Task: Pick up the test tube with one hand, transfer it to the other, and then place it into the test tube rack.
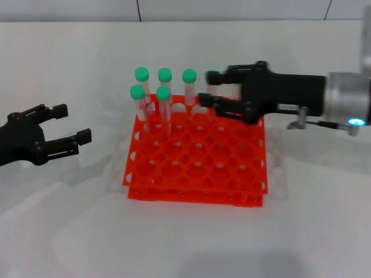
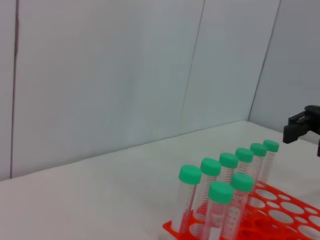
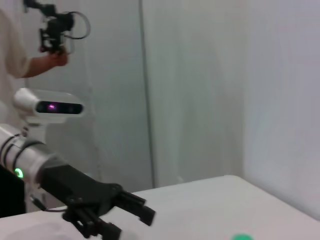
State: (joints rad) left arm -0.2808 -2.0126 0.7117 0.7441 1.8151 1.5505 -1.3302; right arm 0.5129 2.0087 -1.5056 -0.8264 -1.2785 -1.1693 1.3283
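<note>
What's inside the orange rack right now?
The test tube rack holds green-capped tubes along its back rows; front holes look empty. The right gripper covers the back-right corner, so the exact count there is unclear.

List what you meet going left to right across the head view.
Left claw → orange rack with its green-capped tubes → right claw, at the rack's back right corner.

Both arms end in black two-finger grippers. The right gripper (image 1: 212, 92) has a boxy black body joined to a silver cylindrical wrist (image 1: 346, 99) with a blue light and a small metal fitting beneath. The left gripper (image 1: 74, 123) has linked black fingers with squared pads; its silver wrist (image 3: 24, 155) shows a green light and a thin dark cable below.
</note>
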